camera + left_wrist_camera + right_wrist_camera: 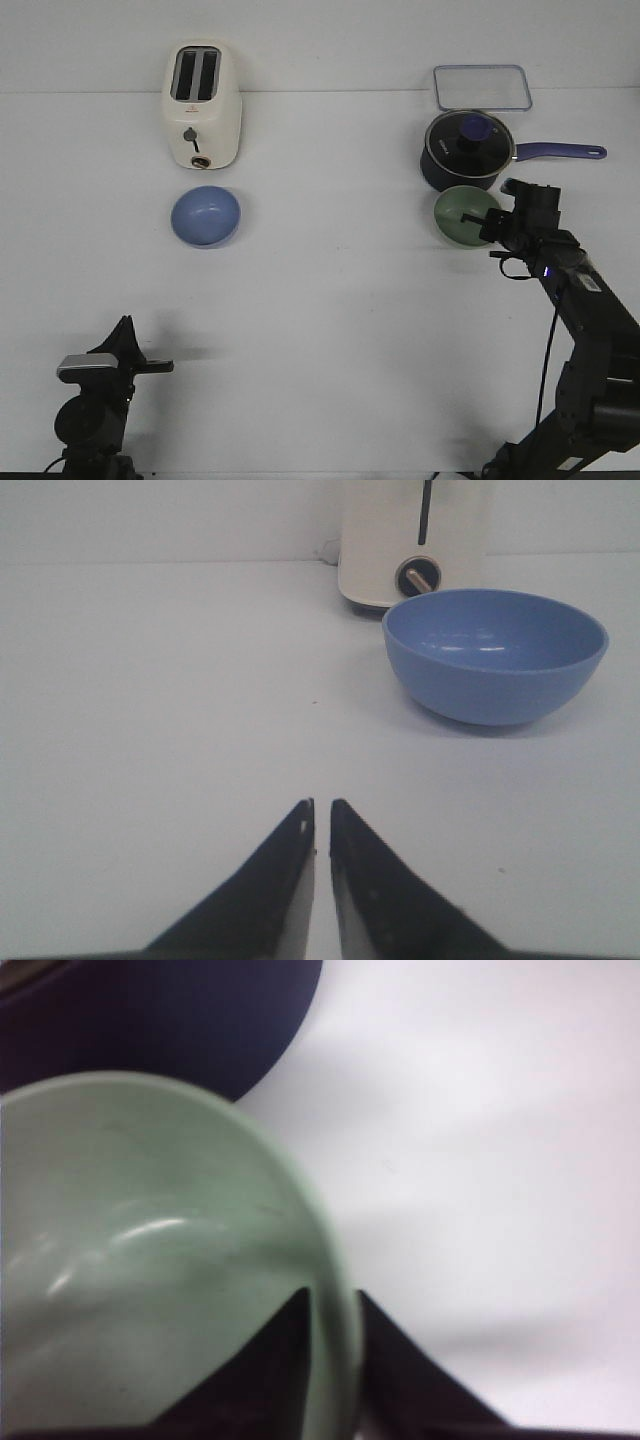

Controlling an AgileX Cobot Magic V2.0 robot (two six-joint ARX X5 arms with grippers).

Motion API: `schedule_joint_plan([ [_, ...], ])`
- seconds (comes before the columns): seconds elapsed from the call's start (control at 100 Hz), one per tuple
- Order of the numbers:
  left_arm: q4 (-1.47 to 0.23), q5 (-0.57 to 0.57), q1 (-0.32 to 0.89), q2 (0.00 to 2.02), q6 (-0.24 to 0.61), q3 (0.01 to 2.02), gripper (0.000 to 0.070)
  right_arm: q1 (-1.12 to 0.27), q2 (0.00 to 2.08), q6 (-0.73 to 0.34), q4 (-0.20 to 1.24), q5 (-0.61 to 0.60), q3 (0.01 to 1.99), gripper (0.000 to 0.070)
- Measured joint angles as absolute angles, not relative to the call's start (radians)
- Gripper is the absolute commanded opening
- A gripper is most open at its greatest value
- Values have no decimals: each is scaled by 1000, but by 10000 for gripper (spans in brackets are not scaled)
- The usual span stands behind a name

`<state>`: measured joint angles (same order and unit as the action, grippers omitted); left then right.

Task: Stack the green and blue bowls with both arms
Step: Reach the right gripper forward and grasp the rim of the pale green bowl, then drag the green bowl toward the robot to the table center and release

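The blue bowl (pixel 205 215) sits on the white table in front of the toaster; it also shows in the left wrist view (pixel 495 655). The green bowl (pixel 462 215) sits just in front of the navy saucepan. My right gripper (pixel 488 225) is at its right rim; in the right wrist view one finger is inside the green bowl (pixel 150 1260) and one outside, closing on the rim (pixel 335 1305). My left gripper (pixel 321 805) is shut and empty, low at the near left (pixel 160 367), well short of the blue bowl.
A cream toaster (pixel 201 105) stands behind the blue bowl. A navy saucepan with glass lid (pixel 468 148) and long handle sits right behind the green bowl. A clear lidded container (pixel 482 86) lies at the far right.
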<state>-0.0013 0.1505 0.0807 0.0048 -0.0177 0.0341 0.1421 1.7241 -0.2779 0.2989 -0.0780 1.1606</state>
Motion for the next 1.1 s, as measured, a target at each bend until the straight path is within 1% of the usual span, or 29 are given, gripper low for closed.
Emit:
schedule_joint_plan([
  [0.14,-1,150,81,5,-18,34,15,152,1723,-286,306,-91,1163,0],
  [0.23,-1,150,81,5,-18,34,15,153,1700,-286,358,-124,1163,0],
  [0.32,-1,150,81,5,-18,34,14,156,1629,-285,413,-176,1159,0],
  [0.37,-1,150,81,5,-18,34,15,150,1568,-286,416,-208,1145,0],
  [0.43,-1,150,81,5,-18,34,15,120,1482,-286,412,-219,1114,0],
  [0.57,-1,150,81,5,-18,34,15,-21,1290,-297,403,-234,979,0],
  [0.71,-1,150,81,5,-18,34,15,-218,1170,-323,426,-231,834,0],
  [0.91,-1,150,81,5,-18,34,15,-500,1155,-396,413,-117,741,0],
  [1.0,-1,150,81,5,-18,34,14,-590,1166,-421,373,-73,741,0],
  [1.1,-1,150,81,5,-18,34,15,-649,1184,-434,366,-47,741,0],
])
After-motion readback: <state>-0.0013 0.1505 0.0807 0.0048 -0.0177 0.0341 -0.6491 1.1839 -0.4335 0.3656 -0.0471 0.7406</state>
